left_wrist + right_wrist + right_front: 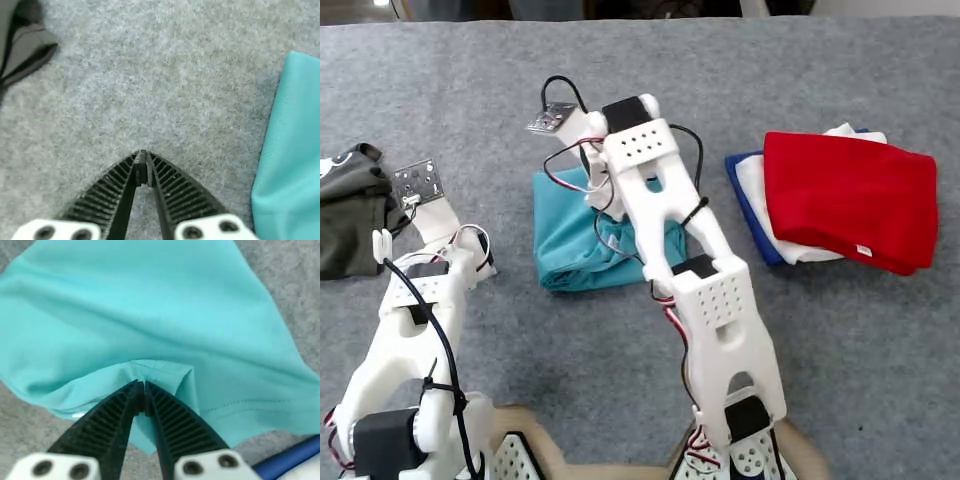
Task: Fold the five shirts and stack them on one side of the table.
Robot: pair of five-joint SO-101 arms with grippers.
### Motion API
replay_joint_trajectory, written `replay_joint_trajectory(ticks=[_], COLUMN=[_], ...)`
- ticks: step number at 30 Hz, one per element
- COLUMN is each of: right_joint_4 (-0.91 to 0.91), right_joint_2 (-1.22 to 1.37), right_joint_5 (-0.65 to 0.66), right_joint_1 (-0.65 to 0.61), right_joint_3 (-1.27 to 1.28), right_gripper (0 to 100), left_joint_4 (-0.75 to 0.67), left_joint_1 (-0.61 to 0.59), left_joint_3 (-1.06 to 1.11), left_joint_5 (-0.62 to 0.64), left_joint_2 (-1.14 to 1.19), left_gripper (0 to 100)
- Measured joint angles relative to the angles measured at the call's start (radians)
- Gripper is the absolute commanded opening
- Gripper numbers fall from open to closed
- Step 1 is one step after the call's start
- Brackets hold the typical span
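The teal shirt (150, 315) is smooth, matt cloth; the table cover (165, 65) is rough, fuzzy grey felt.

White plastic left arm (415, 290) and right arm (725, 315) carry perforated panels, black motors, black and red cables; left gripper (143, 167) and right gripper (140, 392) have black ribbed jaws, white screw-holed mounts

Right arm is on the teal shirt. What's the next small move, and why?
Probably lift slightly and draw the teal shirt toward the red-topped stack. The right jaws are shut on a fold of it, it looks roughly folded already, and the stack sits apart from it.
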Motion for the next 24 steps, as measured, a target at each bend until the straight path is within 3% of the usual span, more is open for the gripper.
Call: replay_joint_trajectory(ticks=[6,15,19,24], right_joint_4=[0.003,-0.002,-0.048,-0.069], right_joint_2=[-0.037,-0.4,-0.542,-0.583], right_joint_5=[0.0,0.0,0.0,0.0], right_joint_1=[0.109,0.288,0.282,0.187], right_joint_3=[0.176,0.497,0.505,0.516], right_gripper=[1.3,1.4,1.4,1.4], left_joint_4=[0.0,0.0,0.0,0.0], left_joint_1=[0.0,0.0,0.0,0.0], left_joint_3=[0.0,0.0,0.0,0.0], left_joint_5=[0.0,0.0,0.0,0.0], left_joint_2=[0.0,0.0,0.0,0.0], left_gripper=[3,3,3,3])
